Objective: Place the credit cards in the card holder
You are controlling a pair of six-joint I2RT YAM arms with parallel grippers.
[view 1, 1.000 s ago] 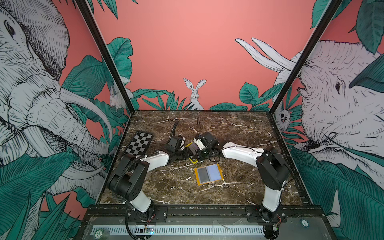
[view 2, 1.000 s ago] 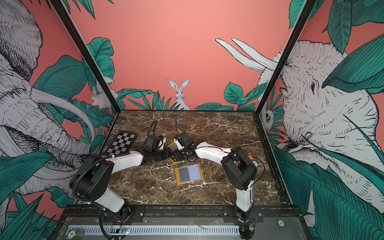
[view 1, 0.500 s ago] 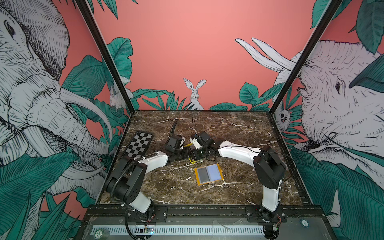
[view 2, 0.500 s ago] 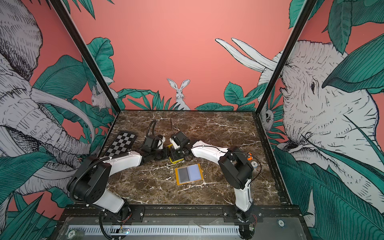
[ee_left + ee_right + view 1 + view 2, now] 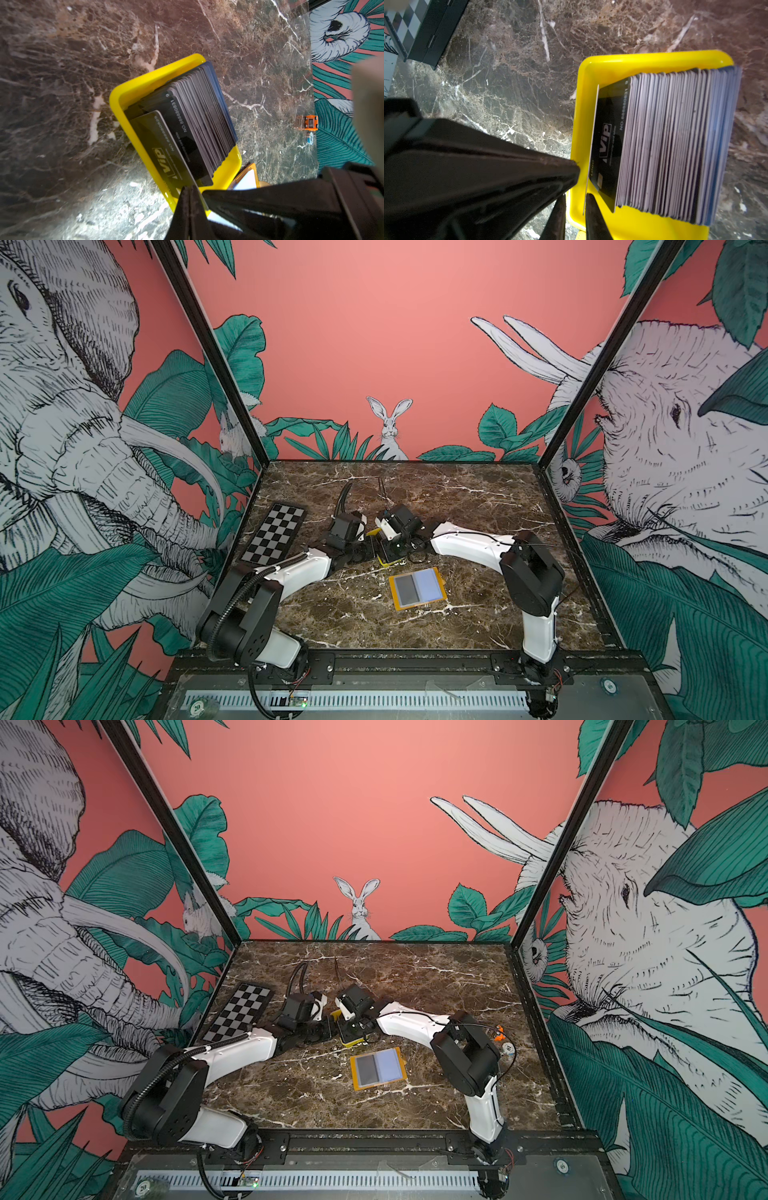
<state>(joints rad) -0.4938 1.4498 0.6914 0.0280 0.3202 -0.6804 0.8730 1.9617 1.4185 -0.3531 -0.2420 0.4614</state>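
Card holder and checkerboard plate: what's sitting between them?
The left arm's white forearm stretches between the checkerboard plate and card holder, seen in both top views.

The foremost card (image 5: 158,145) reads "VIP". The card behind (image 5: 607,133) reads "VIP", "LOGO" and a number ending "0831". A round sticker (image 5: 196,708) reads "20".

The table (image 5: 62,62) presents as polished brown marble with white veining, glossy enough to throw back a bright glare, and the tray (image 5: 643,60) is smooth, shiny yellow plastic. The credit cards (image 5: 664,135) look like thin plastic, with gloss-black printed faces and dull grey edges. The card holder (image 5: 417,588) shows a matt, leather-like orange-yellow border around clear, light-catching plastic sleeves; the checkerboard plate (image 5: 274,533) appears flat and matt, the arm shells (image 5: 469,545) smooth white plastic.
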